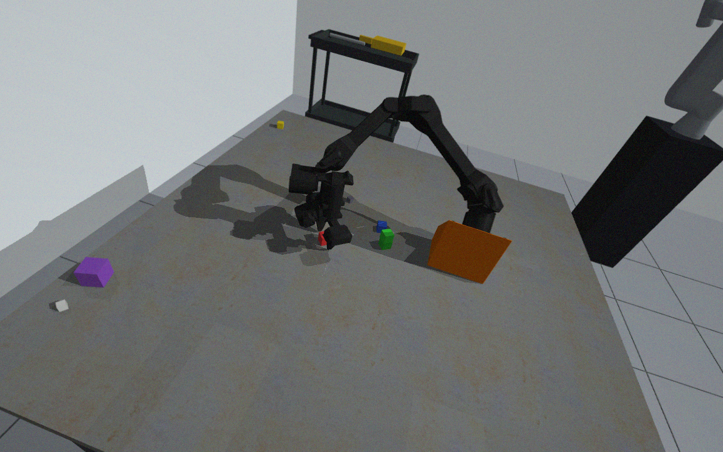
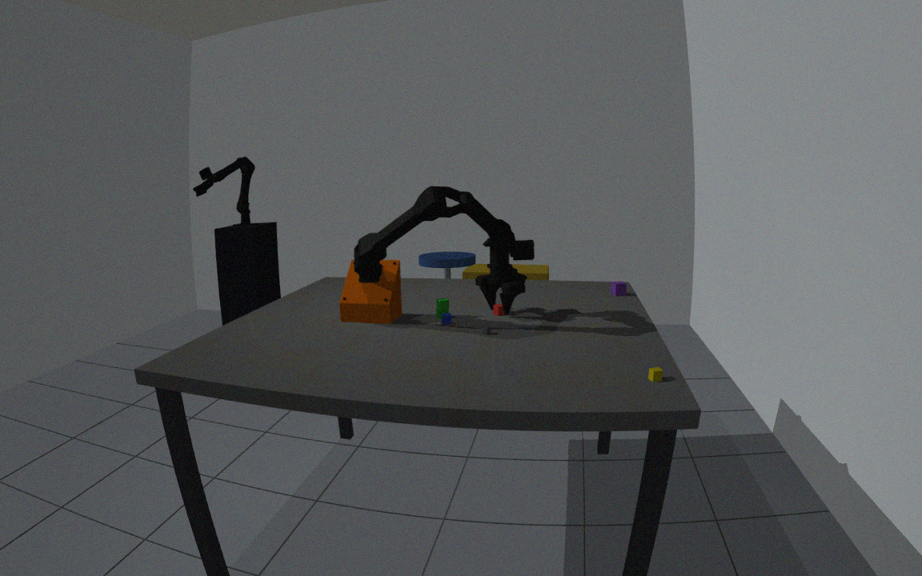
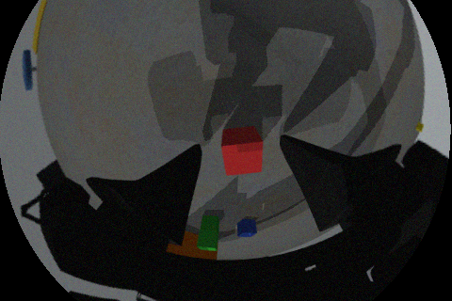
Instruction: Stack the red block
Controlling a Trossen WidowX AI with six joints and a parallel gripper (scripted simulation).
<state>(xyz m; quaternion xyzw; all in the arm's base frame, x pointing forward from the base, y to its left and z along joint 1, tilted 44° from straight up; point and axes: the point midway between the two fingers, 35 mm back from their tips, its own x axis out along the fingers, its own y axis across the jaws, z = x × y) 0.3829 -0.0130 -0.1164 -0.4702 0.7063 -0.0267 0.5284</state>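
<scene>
A: How does the gripper (image 3: 241, 169) stand?

B: Low over the table (image 1: 353, 348), fingers pointing down, one on each side of the red block (image 3: 243, 150). The jaws are fairly wide apart and have no grip on anything.

A: Are the fingers touching the block?

B: Not in the wrist view. There is a gap of table on both sides of it, so it sits between them untouched, resting on the table.

A: And the tower (image 1: 386, 238)?

B: Upright, well clear of the gripper, between the red block and the orange base (image 1: 467, 250). A blue block (image 1: 381, 226) lies just beside it.

A: Anything else near the jaws?

B: No. A purple block (image 1: 93, 271) and a white block (image 1: 61, 305) lie far off toward one edge, and a yellow block (image 1: 280, 124) sits at a far corner.
</scene>
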